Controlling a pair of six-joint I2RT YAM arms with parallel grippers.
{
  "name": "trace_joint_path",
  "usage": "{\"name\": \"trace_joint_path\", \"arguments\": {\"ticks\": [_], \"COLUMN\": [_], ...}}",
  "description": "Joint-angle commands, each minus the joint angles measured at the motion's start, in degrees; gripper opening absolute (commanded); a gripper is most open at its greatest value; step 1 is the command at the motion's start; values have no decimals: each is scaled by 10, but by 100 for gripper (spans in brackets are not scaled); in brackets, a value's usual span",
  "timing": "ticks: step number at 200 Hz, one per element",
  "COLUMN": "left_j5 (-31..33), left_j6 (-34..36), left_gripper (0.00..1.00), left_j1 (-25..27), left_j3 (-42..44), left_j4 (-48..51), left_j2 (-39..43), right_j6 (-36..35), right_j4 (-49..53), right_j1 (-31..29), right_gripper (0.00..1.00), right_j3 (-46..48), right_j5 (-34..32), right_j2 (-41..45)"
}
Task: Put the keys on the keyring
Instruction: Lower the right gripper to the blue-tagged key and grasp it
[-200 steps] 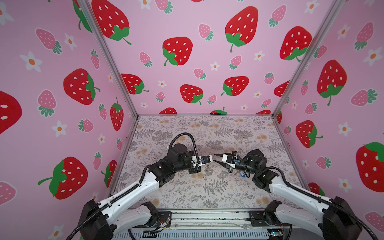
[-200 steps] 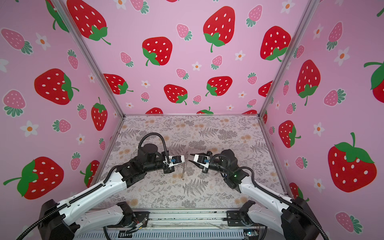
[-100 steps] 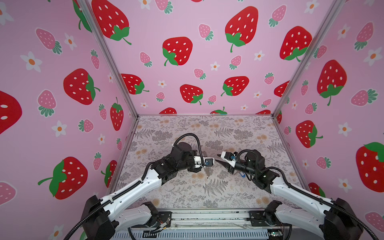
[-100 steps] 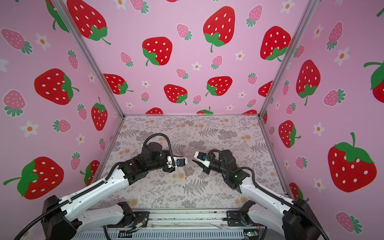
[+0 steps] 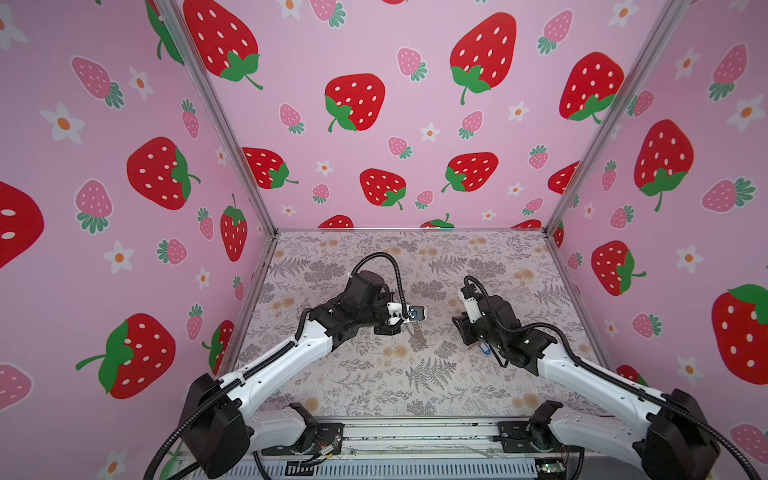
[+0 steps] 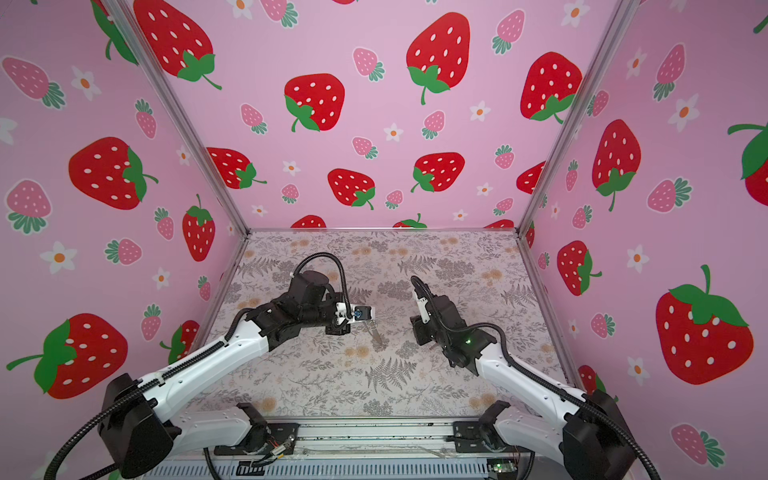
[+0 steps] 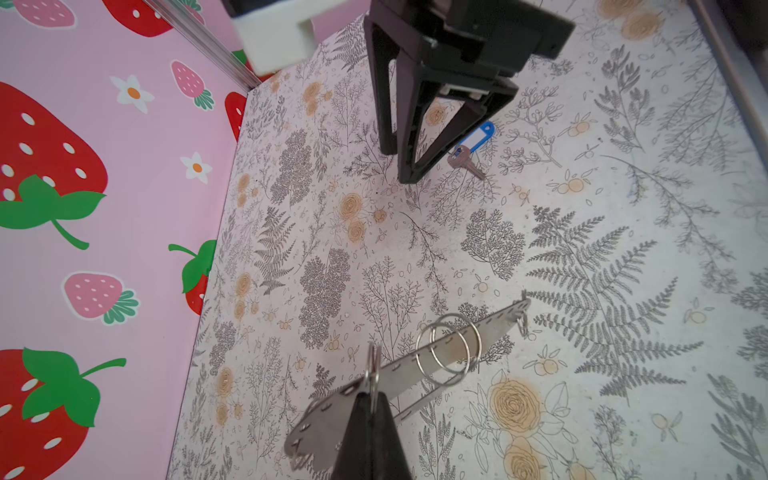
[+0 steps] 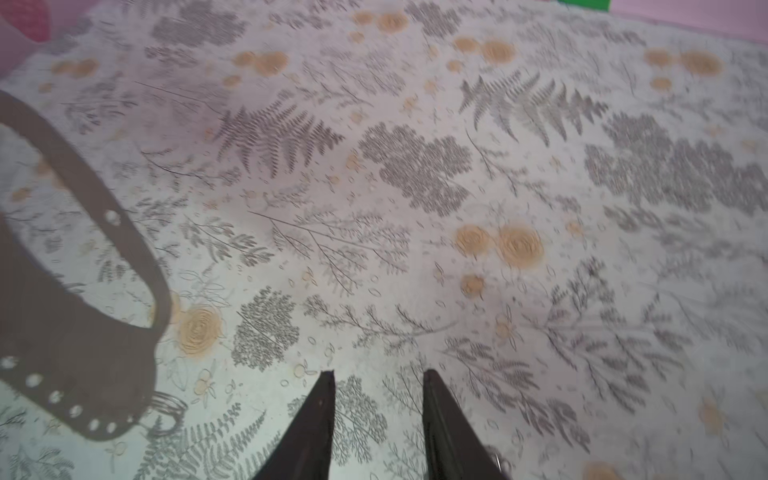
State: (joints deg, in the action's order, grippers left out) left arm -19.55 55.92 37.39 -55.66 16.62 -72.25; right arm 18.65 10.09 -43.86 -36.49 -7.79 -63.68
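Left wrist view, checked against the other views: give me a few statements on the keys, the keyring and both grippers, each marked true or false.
1. The left gripper is shut on the keyring. True.
2. The right gripper grips the keys. False: its jaws are open with nothing between them, and the keys lie on the table beside it.
3. The keys carry a red tag. False: the tag is blue with a white label.
4. Metal rings sit on the keyring's strap. True.
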Motion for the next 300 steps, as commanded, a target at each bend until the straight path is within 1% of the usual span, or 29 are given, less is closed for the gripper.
{"name": "trace_joint_path", "arguments": {"ticks": [1, 17, 52, 99, 126, 160, 189, 263, 300], "left_j5": [-55, -67, -80, -87, -91, -97, -98, -95, -94], "left_j6": [3, 0, -11, -13, -16, -17, -19, -19, -20], "left_gripper": [0, 0, 0, 0, 0, 0, 0, 0, 0], "left_j1": [-7, -9, -9, -9, -10, -9, -9, -9, -9], "left_j3": [-26, -22, -10, 5, 8, 7, 8, 8, 8], "left_j4": [-8, -14, -24, -26, -32, -35, -36, -36, -37], "left_j2": [-5, -5, 4, 11, 9, 5, 1, -3, -7], "right_j6": [100, 136, 164, 170, 170, 170, 169, 159, 156], "right_j4": [117, 128, 104, 46, 36, 25, 18, 5, -4], "right_j1": [4, 17, 53, 101, 118, 126, 129, 131, 132], "right_gripper": [39, 38, 31, 27, 24, 20, 20, 20, 17], "right_j3": [-8, 1, 28, 66, 72, 80, 83, 81, 88], "right_j5": [-89, -90, -67, 15, 33, 44, 49, 32, 28], "right_j2": [-19, -32, -32, -20, -24, -29, -39, -72, -73]}}
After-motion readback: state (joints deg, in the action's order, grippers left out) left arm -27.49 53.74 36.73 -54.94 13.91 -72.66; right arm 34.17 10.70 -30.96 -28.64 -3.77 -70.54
